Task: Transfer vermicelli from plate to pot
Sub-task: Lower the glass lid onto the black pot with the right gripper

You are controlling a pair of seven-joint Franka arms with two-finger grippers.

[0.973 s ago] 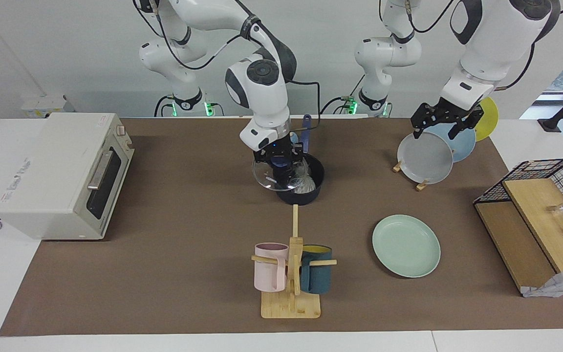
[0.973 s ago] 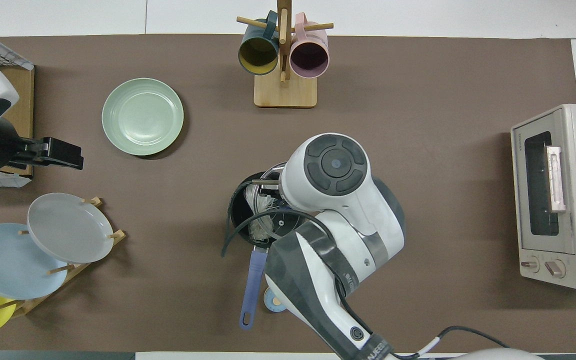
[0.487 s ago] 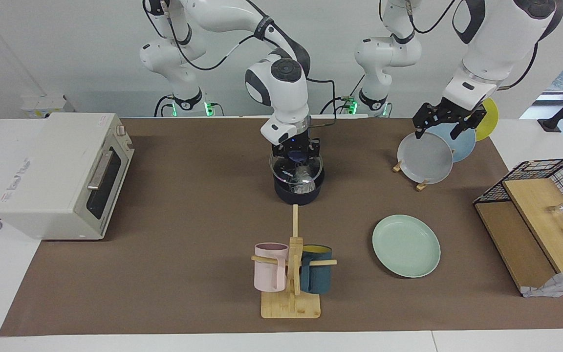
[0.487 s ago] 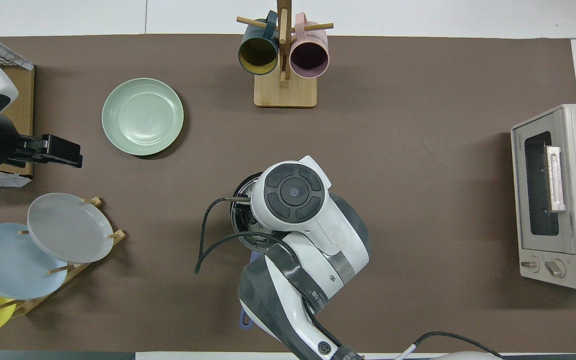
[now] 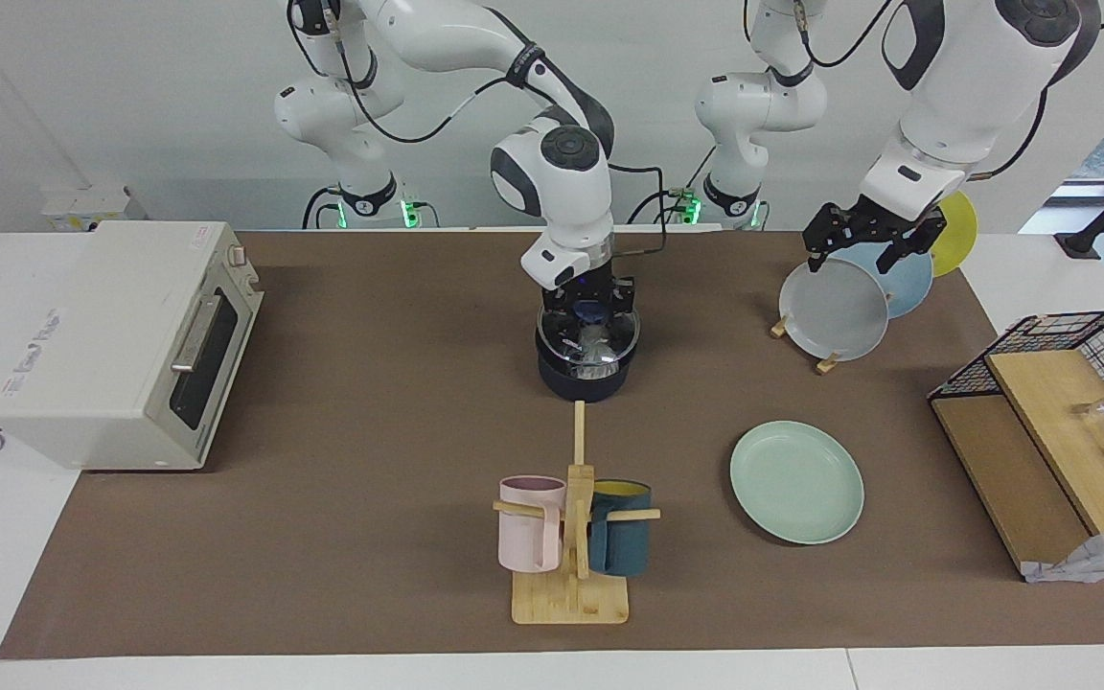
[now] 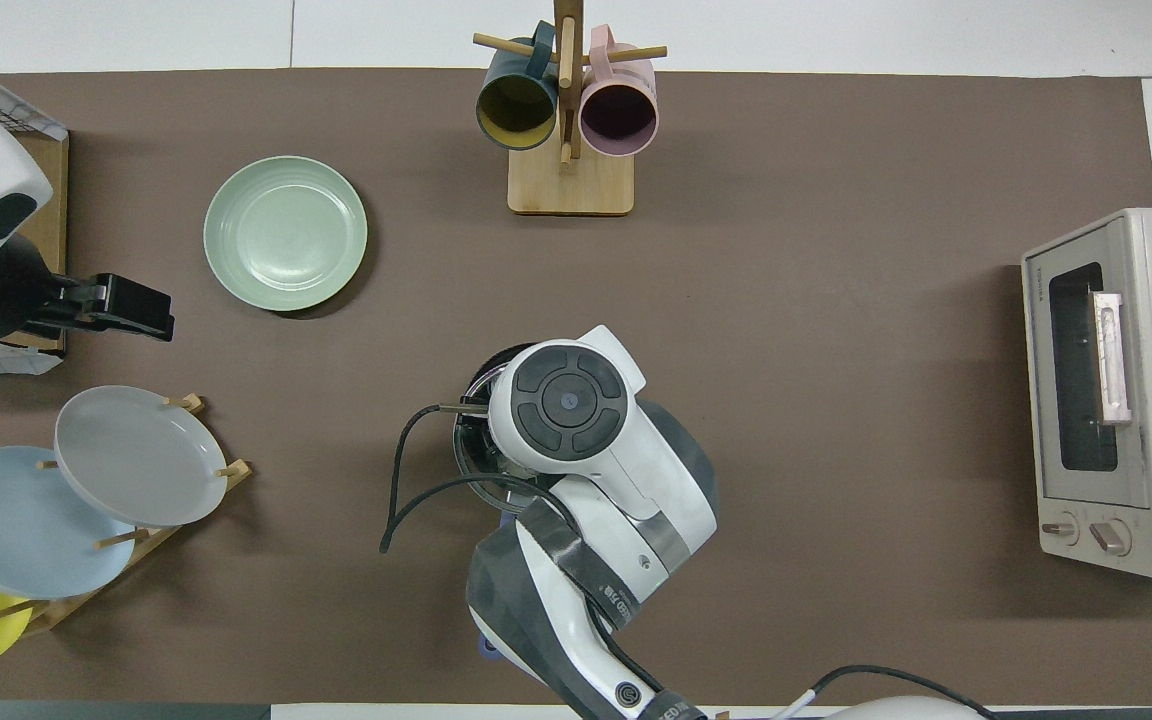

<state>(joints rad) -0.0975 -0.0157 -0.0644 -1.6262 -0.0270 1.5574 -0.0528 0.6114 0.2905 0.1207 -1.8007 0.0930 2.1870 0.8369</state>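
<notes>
The navy pot (image 5: 583,381) stands mid-table, nearer to the robots than the mug stand. A whitish tangle of vermicelli (image 5: 596,349) lies inside it, seen through a glass lid (image 5: 562,337) with a blue knob. My right gripper (image 5: 588,309) is shut on the lid's knob and holds the lid level on the pot's rim. In the overhead view the right arm hides all but the pot's rim (image 6: 468,442). The mint-green plate (image 5: 796,482) lies bare toward the left arm's end and also shows in the overhead view (image 6: 285,233). My left gripper (image 5: 861,249) waits over the grey plate; it shows in the overhead view (image 6: 136,308).
A toaster oven (image 5: 126,340) stands at the right arm's end. A wooden mug stand (image 5: 571,537) holds a pink mug and a teal mug. A rack with a grey plate (image 5: 833,310), a blue plate and a yellow plate, and a wire basket (image 5: 1069,383), stand at the left arm's end.
The right gripper has carried the tilted glass lid from beside the pot to over it, levelled it and lowered it onto the rim. The left arm barely moved.
</notes>
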